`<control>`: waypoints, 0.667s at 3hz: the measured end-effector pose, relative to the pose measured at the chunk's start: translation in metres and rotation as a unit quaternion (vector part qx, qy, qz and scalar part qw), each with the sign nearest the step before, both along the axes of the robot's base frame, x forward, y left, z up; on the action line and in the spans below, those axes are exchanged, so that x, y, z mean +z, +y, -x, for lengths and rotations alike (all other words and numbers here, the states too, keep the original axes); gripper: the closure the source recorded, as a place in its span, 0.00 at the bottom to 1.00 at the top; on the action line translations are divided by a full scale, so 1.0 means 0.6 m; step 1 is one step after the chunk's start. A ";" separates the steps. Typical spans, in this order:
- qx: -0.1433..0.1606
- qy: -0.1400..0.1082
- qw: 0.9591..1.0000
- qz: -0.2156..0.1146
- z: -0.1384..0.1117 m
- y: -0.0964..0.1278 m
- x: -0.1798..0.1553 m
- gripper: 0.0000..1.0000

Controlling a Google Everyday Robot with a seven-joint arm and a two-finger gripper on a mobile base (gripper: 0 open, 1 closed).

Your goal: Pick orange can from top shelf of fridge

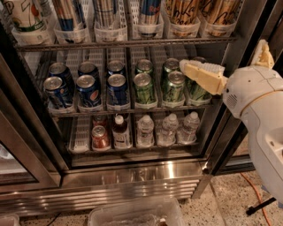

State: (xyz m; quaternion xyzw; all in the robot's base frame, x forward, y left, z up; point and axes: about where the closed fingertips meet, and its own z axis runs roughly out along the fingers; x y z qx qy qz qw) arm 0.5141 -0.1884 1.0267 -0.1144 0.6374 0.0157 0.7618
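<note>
Two orange cans stand in clear lane trays at the right end of the top shelf of the fridge; only their lower parts show, the tops are cut off by the frame. My gripper is at the right, in front of the fridge's right side, below the top shelf and level with the green cans. It is open and empty. One cream finger points left across the green cans, and the other sticks up at the far right.
A white can stands in the top shelf's leftmost lane, with tall blue-and-silver cans in the next lanes. Short blue cans and green cans stand on the middle rack, small bottles on the lower rack. A clear plastic bin and an orange cable lie on the floor.
</note>
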 end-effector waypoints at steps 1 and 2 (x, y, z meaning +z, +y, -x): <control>0.000 0.000 1.000 0.000 0.000 0.000 0.000 0.20; 0.000 0.000 1.000 0.000 0.000 0.000 0.000 0.41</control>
